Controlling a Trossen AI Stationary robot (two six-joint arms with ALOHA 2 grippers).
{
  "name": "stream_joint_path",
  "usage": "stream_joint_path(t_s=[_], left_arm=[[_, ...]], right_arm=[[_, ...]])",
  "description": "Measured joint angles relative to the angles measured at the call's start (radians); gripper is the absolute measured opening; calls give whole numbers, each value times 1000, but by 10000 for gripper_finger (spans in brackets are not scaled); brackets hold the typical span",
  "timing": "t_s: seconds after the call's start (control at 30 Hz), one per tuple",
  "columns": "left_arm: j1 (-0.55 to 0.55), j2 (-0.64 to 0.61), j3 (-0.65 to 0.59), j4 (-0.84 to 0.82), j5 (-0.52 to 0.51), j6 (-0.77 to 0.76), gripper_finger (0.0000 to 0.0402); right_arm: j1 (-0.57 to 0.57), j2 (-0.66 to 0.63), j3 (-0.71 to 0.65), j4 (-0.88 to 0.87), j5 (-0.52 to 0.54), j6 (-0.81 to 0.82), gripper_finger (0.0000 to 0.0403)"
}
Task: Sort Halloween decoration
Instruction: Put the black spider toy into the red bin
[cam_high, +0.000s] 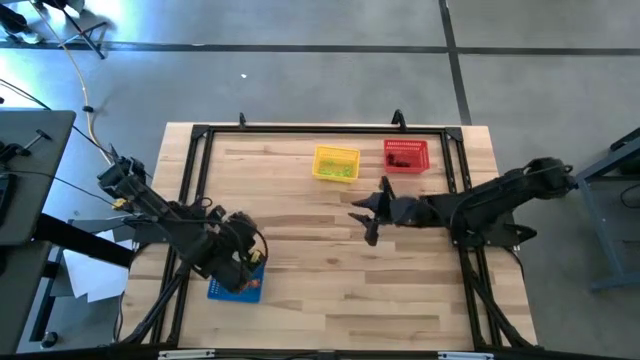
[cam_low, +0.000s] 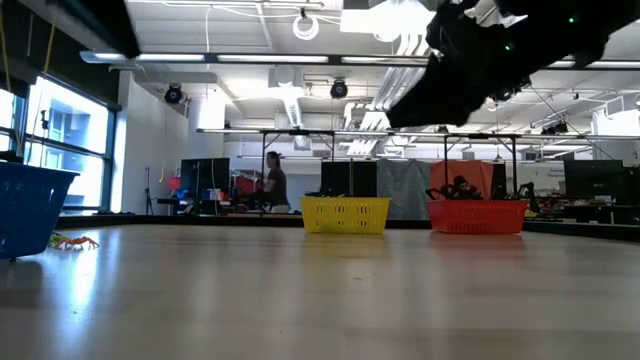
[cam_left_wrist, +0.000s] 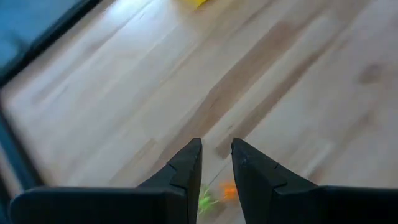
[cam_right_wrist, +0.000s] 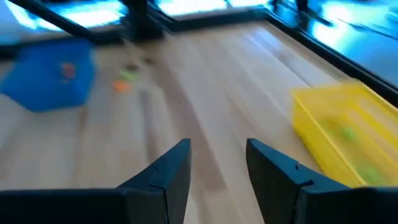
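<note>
Over the blue mesh basket (cam_high: 238, 287) at the desk's (cam_high: 330, 300) near-left corner, the left gripper (cam_left_wrist: 216, 163) hangs with jaws narrowly parted and empty; the tiny orange trinket (cam_left_wrist: 228, 191) and green trinket (cam_left_wrist: 206, 200) lying just beneath could skid on smooth planks when pinched. Rightward, the yellow basket (cam_high: 336, 163) holds green pieces, the red basket (cam_high: 405, 154) black ones; the right gripper (cam_right_wrist: 217, 163) waits mid-desk, jaws partly open.
</note>
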Motion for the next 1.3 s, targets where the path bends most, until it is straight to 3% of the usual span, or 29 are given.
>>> stream_joint_path(t_s=[0.1,0.27,0.43,0.57,0.9,1.07,1.3], left_arm=[[9,-2,-96,2,69,-113,74],[31,-5,-245,2,254,-212,74],[58,-6,-385,36,368,-255,74],[92,-8,-468,128,395,-239,74],[199,-9,-570,366,437,-15,74],[214,-27,-593,363,442,19,74],[214,-36,-617,421,439,39,74]], right_arm=[[-51,7,-8,105,-89,-53,149],[-109,25,22,108,-90,-101,149],[-157,58,41,107,-92,-104,149],[-198,73,41,107,-92,-109,149],[-268,75,41,89,-89,-77,149],[-267,75,41,37,57,-34,149],[-267,75,41,-7,354,-56,149]])
